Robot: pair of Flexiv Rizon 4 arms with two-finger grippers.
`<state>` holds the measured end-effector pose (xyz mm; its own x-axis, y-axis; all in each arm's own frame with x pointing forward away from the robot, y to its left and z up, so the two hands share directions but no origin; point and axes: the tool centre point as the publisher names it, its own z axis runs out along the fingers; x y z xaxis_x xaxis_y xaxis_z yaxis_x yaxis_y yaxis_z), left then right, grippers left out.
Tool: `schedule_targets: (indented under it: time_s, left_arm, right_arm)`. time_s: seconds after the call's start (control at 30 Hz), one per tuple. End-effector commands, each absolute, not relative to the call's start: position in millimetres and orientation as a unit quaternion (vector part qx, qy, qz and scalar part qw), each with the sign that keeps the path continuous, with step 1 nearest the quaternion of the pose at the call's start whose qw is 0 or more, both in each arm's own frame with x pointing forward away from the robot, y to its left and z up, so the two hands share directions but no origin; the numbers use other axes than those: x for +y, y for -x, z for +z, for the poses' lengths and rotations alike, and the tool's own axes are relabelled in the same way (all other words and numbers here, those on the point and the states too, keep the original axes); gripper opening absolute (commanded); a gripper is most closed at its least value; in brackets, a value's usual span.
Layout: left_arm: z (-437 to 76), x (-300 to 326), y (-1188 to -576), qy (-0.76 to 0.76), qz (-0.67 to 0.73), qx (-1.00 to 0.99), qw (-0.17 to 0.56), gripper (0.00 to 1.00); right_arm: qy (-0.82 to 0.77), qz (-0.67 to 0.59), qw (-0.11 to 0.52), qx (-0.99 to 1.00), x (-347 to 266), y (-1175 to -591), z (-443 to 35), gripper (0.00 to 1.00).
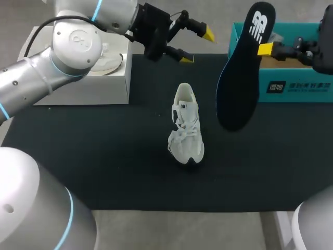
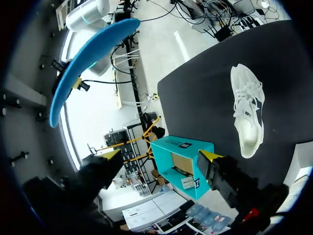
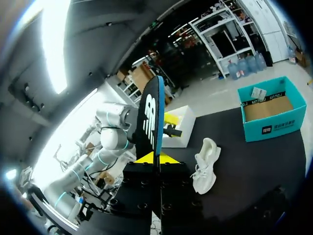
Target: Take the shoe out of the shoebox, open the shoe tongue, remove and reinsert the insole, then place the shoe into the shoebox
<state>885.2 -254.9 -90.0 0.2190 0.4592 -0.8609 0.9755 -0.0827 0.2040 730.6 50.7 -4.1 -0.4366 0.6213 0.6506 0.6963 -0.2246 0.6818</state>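
Right gripper (image 3: 157, 157) tight on logo-printed insole (image 1: 239, 88)

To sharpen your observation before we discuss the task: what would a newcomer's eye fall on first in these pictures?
The dark insole stands out first, held high in the right gripper near the teal shoebox. Next comes the white shoe sitting alone on the middle of the black mat, with the left gripper hanging open behind it.
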Motion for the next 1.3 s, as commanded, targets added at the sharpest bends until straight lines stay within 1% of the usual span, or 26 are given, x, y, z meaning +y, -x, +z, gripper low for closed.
schedule_targets:
  time_s: [0.03,0.37,0.67,0.77,0.97,1.3]
  left_arm:
    - [-84,-252,-878,-0.649,-0.345,0.521,0.434,1.0]
    - [-46,-261,-857,-0.642,-0.379,0.459,0.482,1.0]
    - [-51,-272,-841,-0.642,-0.392,0.444,0.487,1.0]
    - [-49,-271,-838,-0.624,-0.403,0.438,0.506,1.0]
    - [-46,-275,-833,-0.62,-0.409,0.423,0.519,1.0]
    - [-47,-289,-827,-0.606,-0.421,0.408,0.538,1.0]
  right_arm:
    - [0.539,-0.584,0.084,-0.601,48,-767,-14,0.0]
    - [0.573,-0.569,0.164,-0.567,24,-823,-26,0.0]
    - [0.58,-0.514,0.241,-0.584,27,-858,-37,0.0]
    - [0.583,-0.483,0.257,-0.6,31,-867,-41,0.0]
    - [0.572,-0.444,0.303,-0.62,48,-888,-39,0.0]
    - [0.569,-0.386,0.344,-0.639,62,-900,-41,0.0]
